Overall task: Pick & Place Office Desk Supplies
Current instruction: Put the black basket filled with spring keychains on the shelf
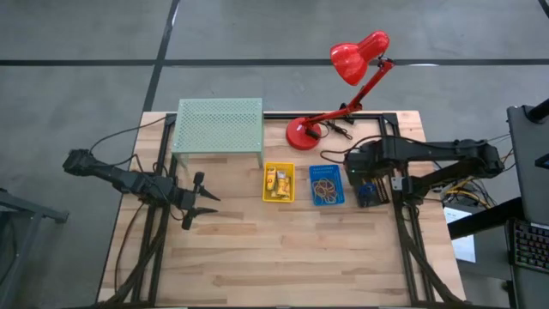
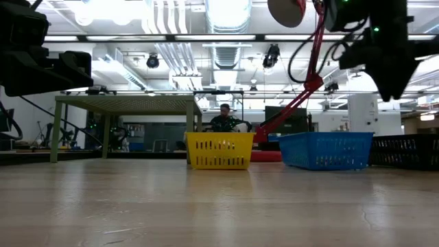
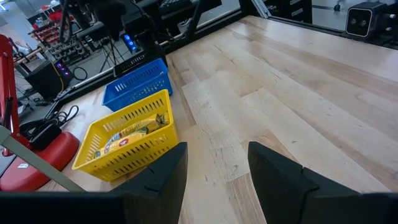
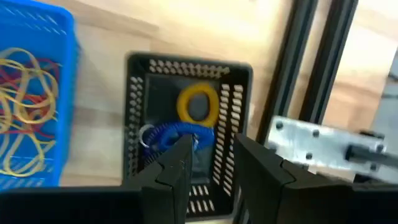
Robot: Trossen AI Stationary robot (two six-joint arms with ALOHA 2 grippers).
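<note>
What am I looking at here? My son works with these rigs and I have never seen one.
It is a robot with two dark arms at a wooden table, seen by four cameras at one moment: one overhead, one at table height, one on each wrist. The left hand hangs open over bare wood and holds nothing. The right hand is open above a black basket with a yellow ring and a blue coil inside. Beside that stand a blue basket of rubber bands and a yellow basket of yellow packets. A green mesh shelf and a red desk lamp stand at the back.
</note>
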